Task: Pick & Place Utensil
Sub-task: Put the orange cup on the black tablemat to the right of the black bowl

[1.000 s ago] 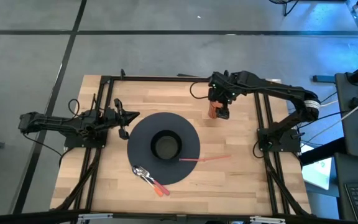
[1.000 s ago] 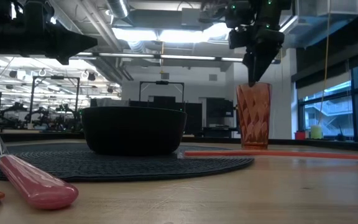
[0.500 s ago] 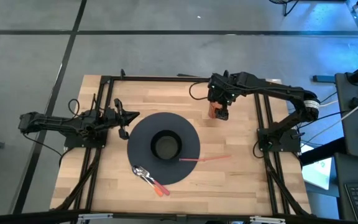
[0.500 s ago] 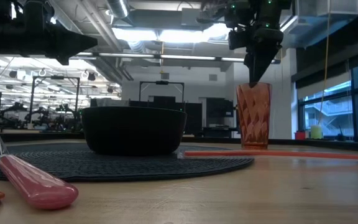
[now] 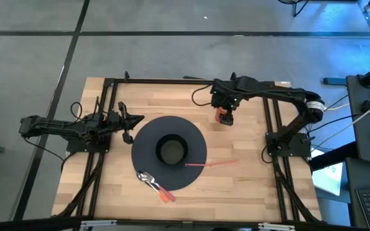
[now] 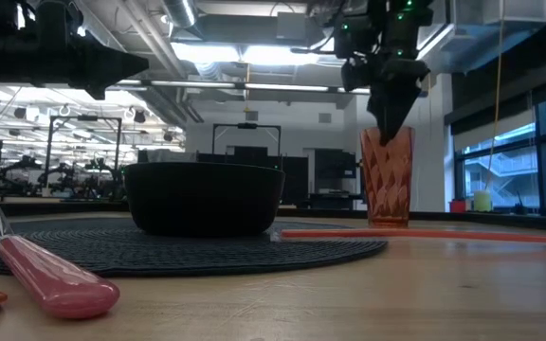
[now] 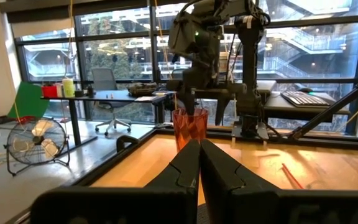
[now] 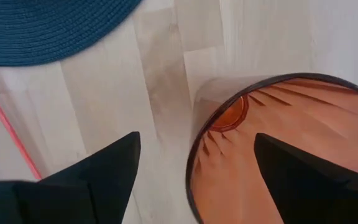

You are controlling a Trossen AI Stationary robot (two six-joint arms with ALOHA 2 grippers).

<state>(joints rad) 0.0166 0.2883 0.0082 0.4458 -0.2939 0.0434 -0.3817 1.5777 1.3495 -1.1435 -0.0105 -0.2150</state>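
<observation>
An orange faceted cup (image 5: 224,117) (image 6: 387,178) (image 8: 278,149) stands upright on the wood at the far right of the table. My right gripper (image 5: 224,108) (image 6: 387,125) (image 8: 194,140) hangs open over it, pointing down. One finger is over the cup's inside and the other outside its wall, both apart from the wall. Two utensils with pink and orange handles (image 5: 155,185) (image 6: 50,279) lie at the mat's near left edge. My left gripper (image 5: 140,120) (image 7: 199,149) waits shut at the table's left, pointing level.
A black bowl (image 5: 171,149) (image 6: 204,197) sits in the middle of a round dark mat (image 5: 148,136). A thin red stick (image 5: 212,163) (image 6: 425,234) lies from the mat's right edge onto the wood. Black frame rails (image 5: 275,128) line the table's sides.
My right gripper has sunk a little toward the cup's rim and shifted slightly toward the table's left, still open. The cup and the utensils have stayed where they were.
</observation>
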